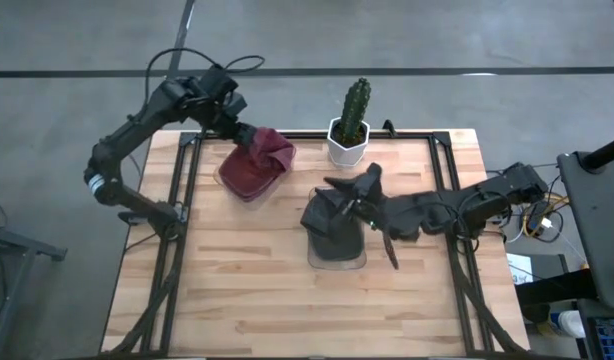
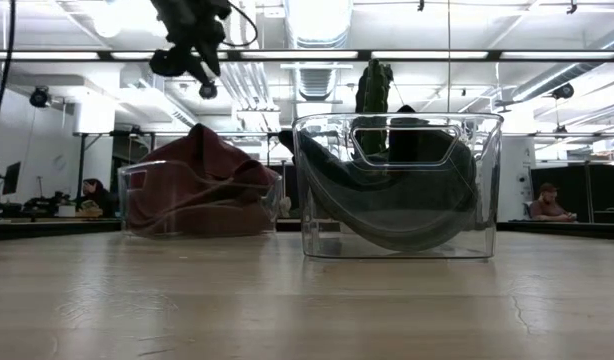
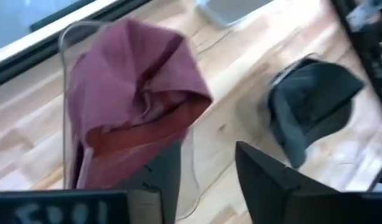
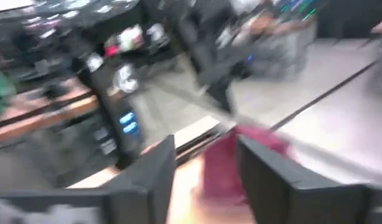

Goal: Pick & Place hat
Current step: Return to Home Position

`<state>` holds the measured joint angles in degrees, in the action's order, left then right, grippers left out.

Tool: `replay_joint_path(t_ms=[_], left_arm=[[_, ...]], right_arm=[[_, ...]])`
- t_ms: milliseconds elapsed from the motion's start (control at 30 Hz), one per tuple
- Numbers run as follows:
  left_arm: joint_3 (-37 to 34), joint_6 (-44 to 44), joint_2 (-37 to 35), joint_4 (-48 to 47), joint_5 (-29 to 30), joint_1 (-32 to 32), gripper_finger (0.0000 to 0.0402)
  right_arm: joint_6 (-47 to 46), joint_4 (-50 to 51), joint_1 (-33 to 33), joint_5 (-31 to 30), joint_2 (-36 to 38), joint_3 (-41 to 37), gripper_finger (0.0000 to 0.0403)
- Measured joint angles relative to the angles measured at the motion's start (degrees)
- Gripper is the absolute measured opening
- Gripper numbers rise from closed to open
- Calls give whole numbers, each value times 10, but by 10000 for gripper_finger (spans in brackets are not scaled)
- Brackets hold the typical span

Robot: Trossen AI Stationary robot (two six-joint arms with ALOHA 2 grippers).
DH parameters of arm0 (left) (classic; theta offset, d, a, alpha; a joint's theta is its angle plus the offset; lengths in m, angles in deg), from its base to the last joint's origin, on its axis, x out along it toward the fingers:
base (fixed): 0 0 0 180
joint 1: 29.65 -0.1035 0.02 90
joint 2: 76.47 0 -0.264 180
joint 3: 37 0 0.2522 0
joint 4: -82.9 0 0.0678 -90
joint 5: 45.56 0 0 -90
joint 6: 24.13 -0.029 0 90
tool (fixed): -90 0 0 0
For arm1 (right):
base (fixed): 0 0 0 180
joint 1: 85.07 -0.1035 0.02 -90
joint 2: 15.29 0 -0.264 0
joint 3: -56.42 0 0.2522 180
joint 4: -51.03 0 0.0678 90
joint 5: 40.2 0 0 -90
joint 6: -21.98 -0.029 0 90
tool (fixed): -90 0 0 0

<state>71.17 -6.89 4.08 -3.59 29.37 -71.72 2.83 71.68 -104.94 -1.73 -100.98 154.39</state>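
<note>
A: Left fingers [image 3: 272, 183]?
B: Spread, nothing pinched. Left gripper [image 3: 206, 155] raised above red caps [image 1: 259, 155], heaped in transparent bin [image 1: 230, 178], upper centre-left of high view. All binned, hence empty grip.
A: Right?
B: Right gripper [image 4: 203, 149] spread too, empty, mid-frame beside dark-cap bin [image 1: 337, 262]. Homing next, probably.

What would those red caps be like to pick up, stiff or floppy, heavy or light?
Probably floppy: the red caps lie crumpled and folded in their bin, holding no shape. Likely light, since they look like thin cloth. They heap above the rim, so lifting one might drag a neighbour along.
</note>
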Motion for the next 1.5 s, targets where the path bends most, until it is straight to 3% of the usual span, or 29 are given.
replay_joint_path(t_ms=[133,200,267,433,767,900,1000,1100,1367,1500], left_arm=[[-1,-8,-35,32,-15,21,78],[-1,-12,-56,57,-20,36,27],[-4,-13,-72,92,-25,53,11],[-32,-21,-118,187,-68,99,9],[-168,1,-266,349,-67,157,1],[-232,10,-340,414,-67,164,1],[-274,-8,-378,422,-65,164,0],[-319,-2,-414,423,-65,165,0],[-438,-14,-487,512,-70,167,0],[-482,8,-517,531,-71,167,0]], right_arm=[[-60,83,23,94,3,-1,40],[-56,126,30,115,3,-1,21],[-60,162,39,137,4,-1,13],[-35,170,47,170,7,-2,8],[-8,153,34,175,62,-3,8],[-37,174,33,144,99,-4,8],[-2,238,35,125,126,-4,8],[-19,279,27,173,152,-9,8],[5,264,27,217,169,-62,8],[30,165,25,260,186,-136,8]])
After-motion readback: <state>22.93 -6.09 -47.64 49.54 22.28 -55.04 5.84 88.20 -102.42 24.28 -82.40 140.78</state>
